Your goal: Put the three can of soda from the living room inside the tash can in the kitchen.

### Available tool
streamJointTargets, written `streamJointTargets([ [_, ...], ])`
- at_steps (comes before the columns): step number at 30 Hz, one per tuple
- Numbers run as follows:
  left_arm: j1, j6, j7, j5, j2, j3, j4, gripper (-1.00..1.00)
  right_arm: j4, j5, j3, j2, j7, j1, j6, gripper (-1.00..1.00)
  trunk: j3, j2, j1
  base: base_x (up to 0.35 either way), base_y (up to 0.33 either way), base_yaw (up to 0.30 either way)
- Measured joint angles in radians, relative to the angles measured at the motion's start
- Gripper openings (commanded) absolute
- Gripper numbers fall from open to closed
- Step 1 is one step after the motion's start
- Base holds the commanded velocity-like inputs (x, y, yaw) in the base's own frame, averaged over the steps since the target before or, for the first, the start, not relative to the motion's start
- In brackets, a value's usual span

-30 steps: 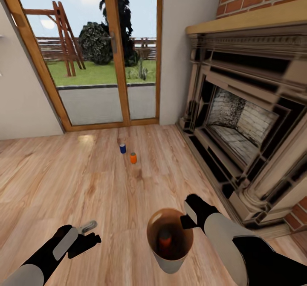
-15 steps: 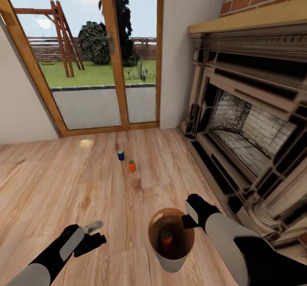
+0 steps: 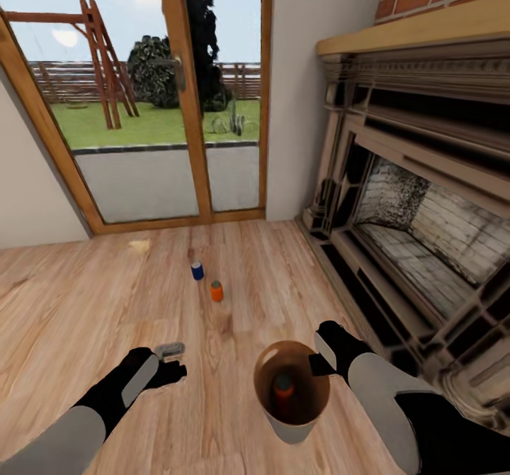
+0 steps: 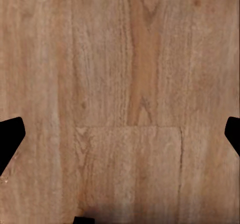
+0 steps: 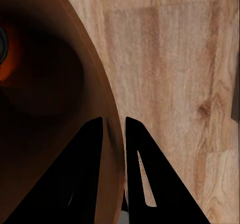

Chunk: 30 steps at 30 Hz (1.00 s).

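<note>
On floor: unlabelled blue can (image 3: 197, 271)

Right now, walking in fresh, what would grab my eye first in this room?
Probably the round bin the right gripper holds by its rim low in the head view, an orange can already inside. Beyond it, on the wood floor before the glass doors, stand a blue can and another orange can. The big ornate fireplace takes up the right side.
</note>
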Motion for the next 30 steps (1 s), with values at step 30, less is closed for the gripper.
streamJointTargets([
  [30,-0.089,0.056,0.003,-0.033,-0.084,-0.041,-0.001,1.00,-0.006,0.003,0.008,-0.013,-0.002,0.000,-0.002,-1.00,0.000,0.000,0.000,0.328,0.000,0.000],
])
